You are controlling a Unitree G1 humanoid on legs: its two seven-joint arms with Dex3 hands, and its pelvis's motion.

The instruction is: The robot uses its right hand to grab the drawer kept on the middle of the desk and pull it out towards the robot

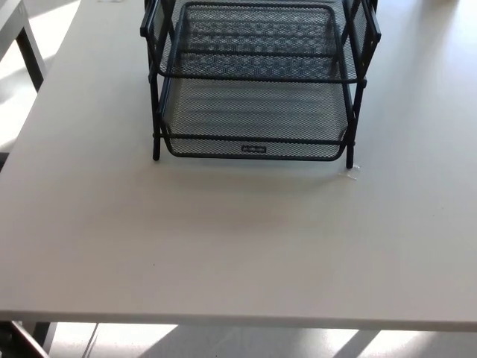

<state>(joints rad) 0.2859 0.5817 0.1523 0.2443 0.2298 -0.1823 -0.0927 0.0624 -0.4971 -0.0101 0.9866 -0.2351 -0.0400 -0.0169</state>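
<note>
Where the frame reaches its upper centre, a black wire-mesh drawer (255,112) unit stands on a pale, off-white desk (223,246), its top cut off by the upper edge of the picture. It has two mesh trays, one above the other, held in a thin black frame whose front legs rest on the desk surface at left and right. The lower tray's front rim faces the bottom of the frame and carries a small label (253,149) at its middle. Just beside the right front leg lies a tiny clear scrap (352,173) on the desk. The desk fills nearly the whole picture, smooth and bare in its lower half, with a soft shadow under the trays. Its near edge runs across the bottom of the frame, and below it a bright floor (246,343) shows with slanting bands of sunlight. In the upper left corner part of another light table (16,26) with a dark leg appears. Neither robot hand shows in the picture, so the state of their fingers cannot be told.
</note>
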